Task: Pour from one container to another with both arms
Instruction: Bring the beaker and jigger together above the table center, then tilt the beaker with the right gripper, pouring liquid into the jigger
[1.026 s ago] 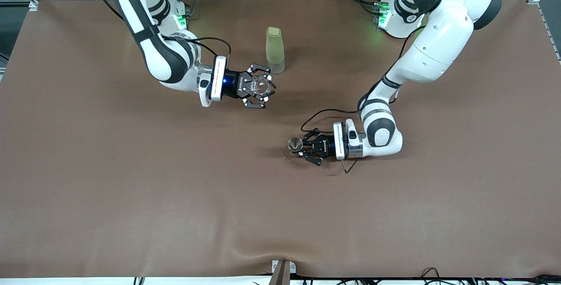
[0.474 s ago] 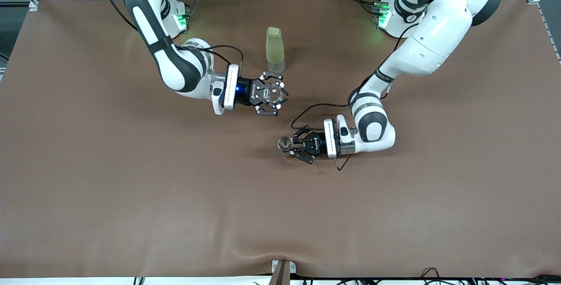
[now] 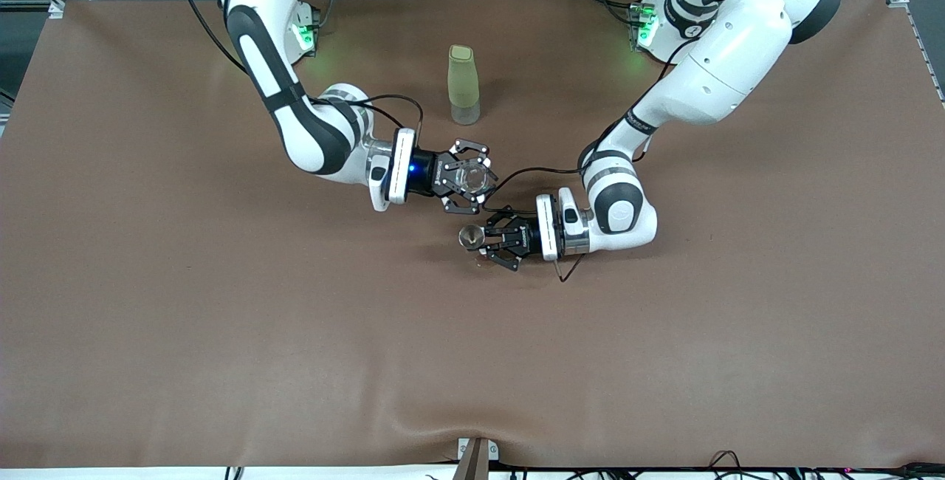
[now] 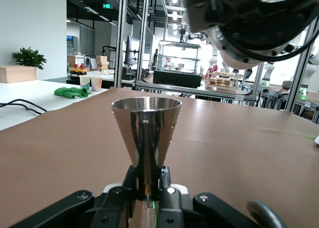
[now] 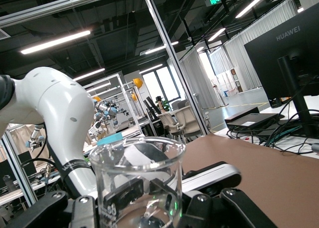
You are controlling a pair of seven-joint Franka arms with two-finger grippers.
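Glass beaker (image 3: 471, 178) partly tilted, gripped by right end effector (image 3: 466, 176), over mid-table | metal jigger (image 3: 468, 237) clamped in left end effector (image 3: 493, 242), low above brown table (image 3: 221, 332), just beside beaker | both containers grasped; tilt begun, pour not yet done | green bottle (image 3: 463, 85) unused.
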